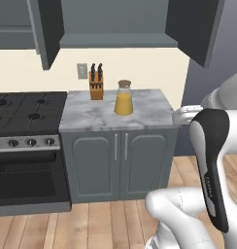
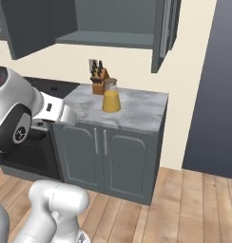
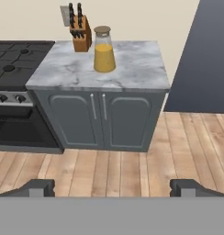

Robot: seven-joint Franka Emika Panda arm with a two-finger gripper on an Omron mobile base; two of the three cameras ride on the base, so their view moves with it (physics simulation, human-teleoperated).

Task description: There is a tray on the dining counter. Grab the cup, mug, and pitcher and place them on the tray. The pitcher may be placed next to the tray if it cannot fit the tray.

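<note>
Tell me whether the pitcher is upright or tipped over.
Upright. The pitcher stands on its base on the marble counter, brown lid on top, with the orange liquid level inside, beside the knife block.

A home kitchen: black gas stove (image 1: pixel 25 109) at 9 o'clock, marble-topped grey cabinet bench (image 1: pixel 115 116), knife block (image 1: pixel 96 87), wall cupboards (image 1: pixel 115 22).

The pitcher (image 1: pixel 124 98) stands upright on the marble top of a grey two-door cabinet (image 1: pixel 119 163), near the middle of the slab and slightly toward its front; it holds orange liquid under a round brown lid. Just to its left, a wooden knife block (image 1: pixel 96 86) with dark handles sits against the cream wall, below a wall outlet (image 1: pixel 82 71). A black stove (image 1: pixel 26 146) adjoins the cabinet on the left. The robot arm (image 1: pixel 210 165) rises at the lower right over the wooden floor.
</note>
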